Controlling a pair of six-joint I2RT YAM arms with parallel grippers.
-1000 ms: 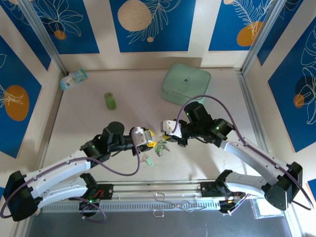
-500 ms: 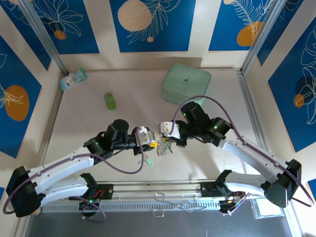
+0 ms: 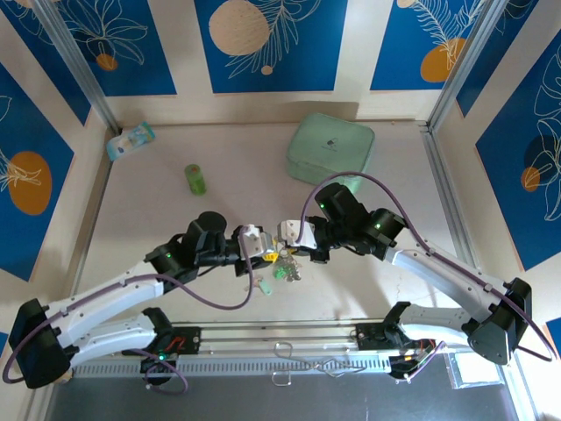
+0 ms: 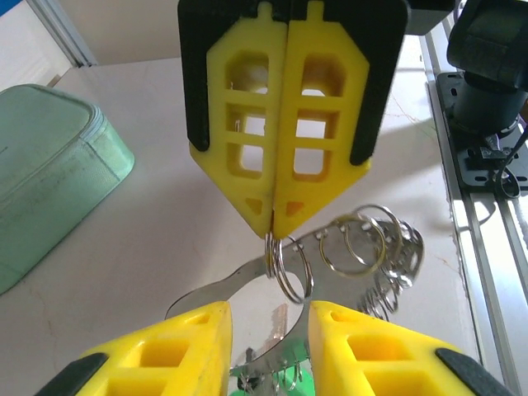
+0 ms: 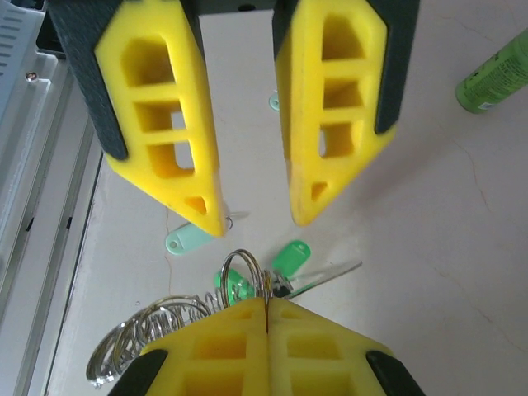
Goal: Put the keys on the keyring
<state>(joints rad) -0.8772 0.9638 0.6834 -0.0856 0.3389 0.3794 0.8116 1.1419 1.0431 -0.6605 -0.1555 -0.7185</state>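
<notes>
— Two pincers, state?
— Right pincer pressed together on keyring, thin stiff wire; left pincer spread, facing it.
— And keys?
— Just below both; light, slippery. Judged best taken by plastic heads.

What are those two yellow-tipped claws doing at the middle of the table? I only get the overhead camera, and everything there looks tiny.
Observer: The right gripper is shut, pinching a small silver split ring at its fingertips.
Visitor: And the other claw?
Observer: The left gripper is open, its yellow fingers spread right in front of that ring, holding nothing.
Visitor: Where are the keys?
Observer: Tiny silver keys with bright green plastic heads sit beside the pinched ring; whether they hang from it I cannot tell. A paler mint-headed key lies apart on the pale table.
</notes>
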